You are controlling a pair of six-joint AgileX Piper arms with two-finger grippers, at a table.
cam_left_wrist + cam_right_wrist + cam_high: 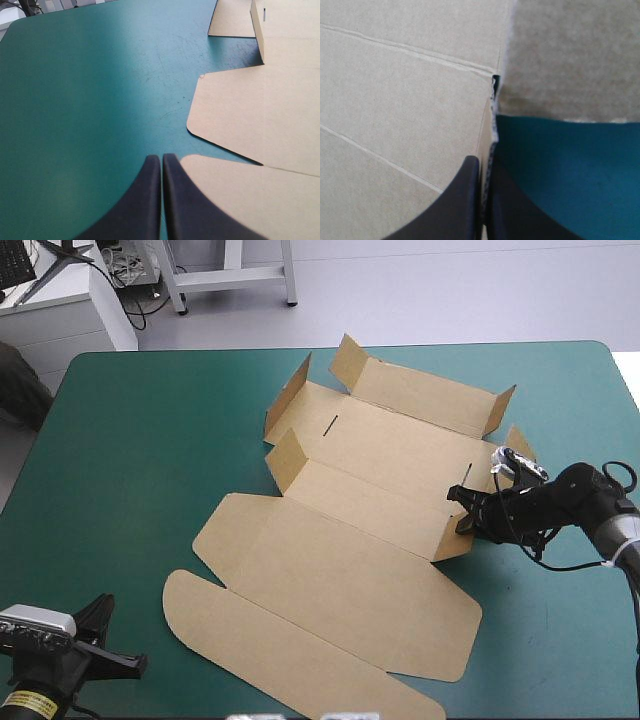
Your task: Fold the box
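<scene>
The brown box (350, 570) lies mid-table as a cut sheet. Its far walls and corner flaps stand raised, and the lid with its rounded flap lies flat toward the near edge. My right gripper (466, 512) is at the box's right side, shut on the raised edge of a short side flap. In the right wrist view the board's edge (494, 130) runs between the black fingers of that gripper (484, 161). My left gripper (110, 640) rests shut at the near left corner and holds nothing. In its own view the left gripper (161, 158) sits just beside the lid's rounded corner (260, 110).
The teal-green cover (130, 460) lies bare to the left of the box, and a narrower strip (560, 620) lies bare to its right. The box's far wall reaches near the table's far edge (330, 348).
</scene>
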